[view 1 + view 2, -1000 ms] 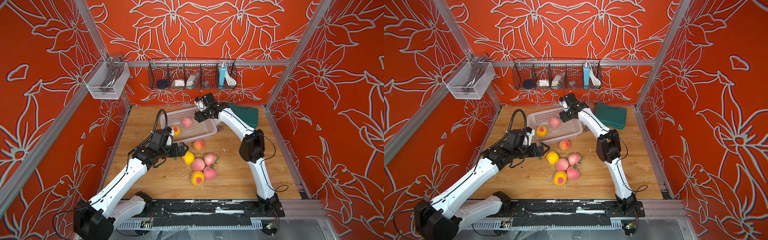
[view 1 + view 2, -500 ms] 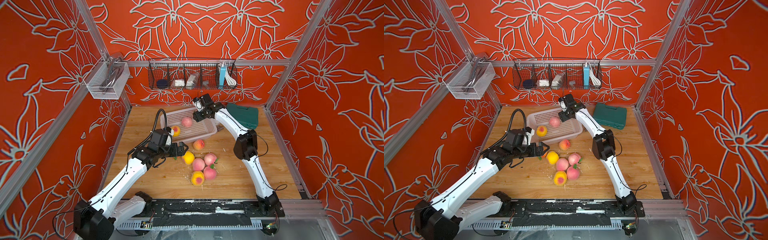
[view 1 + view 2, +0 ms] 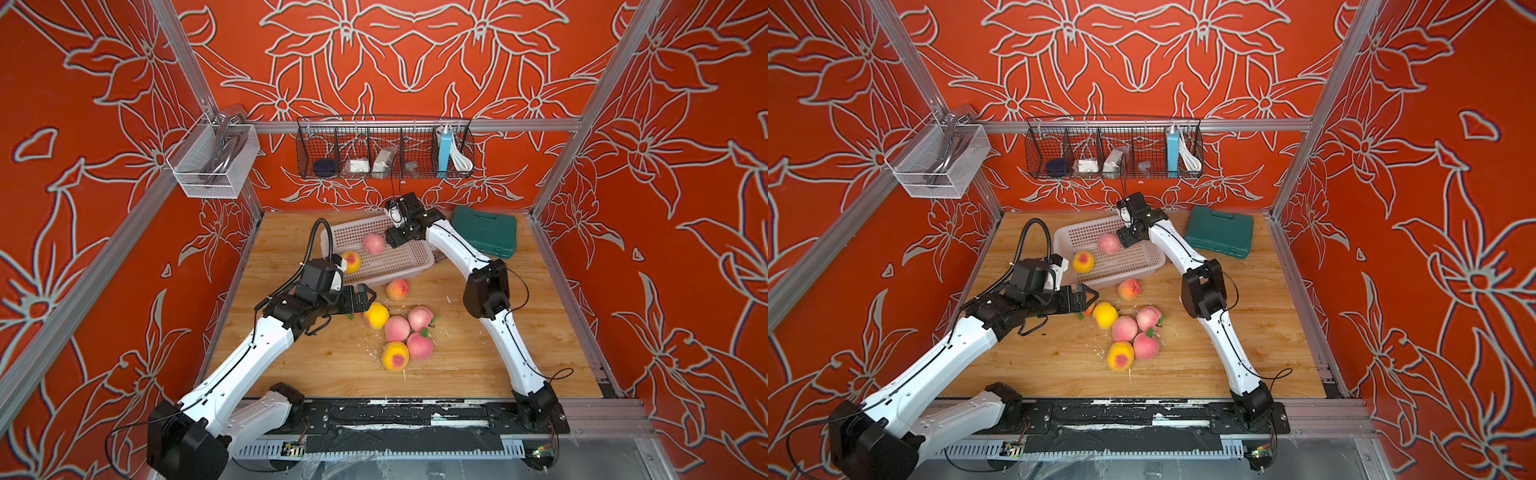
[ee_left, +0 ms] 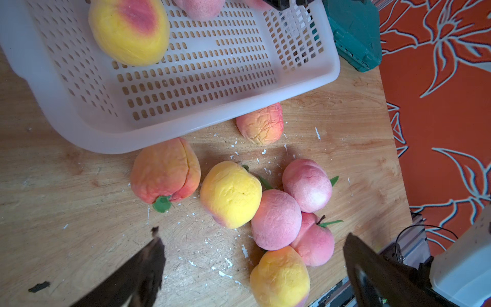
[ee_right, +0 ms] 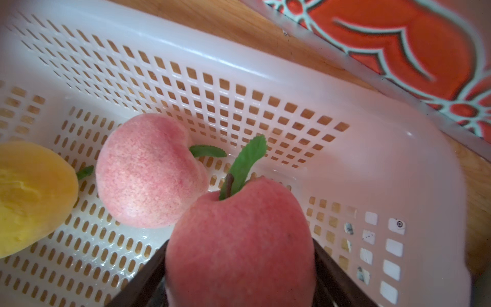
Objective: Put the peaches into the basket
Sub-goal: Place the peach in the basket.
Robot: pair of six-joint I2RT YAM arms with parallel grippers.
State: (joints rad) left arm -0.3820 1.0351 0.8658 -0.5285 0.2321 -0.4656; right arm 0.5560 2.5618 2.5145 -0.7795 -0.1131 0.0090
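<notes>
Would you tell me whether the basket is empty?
Not empty: a pink peach and a yellow peach lie in the basket; the right gripper holds a third peach above.

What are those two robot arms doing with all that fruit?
They are filling the white perforated plastic basket with peaches. The right gripper holds a pink peach with a green leaf over the basket. A pale pink peach and a yellow-orange peach already lie inside. The left gripper hangs open, holding nothing, over the seven loose peaches on the wooden table.
</notes>
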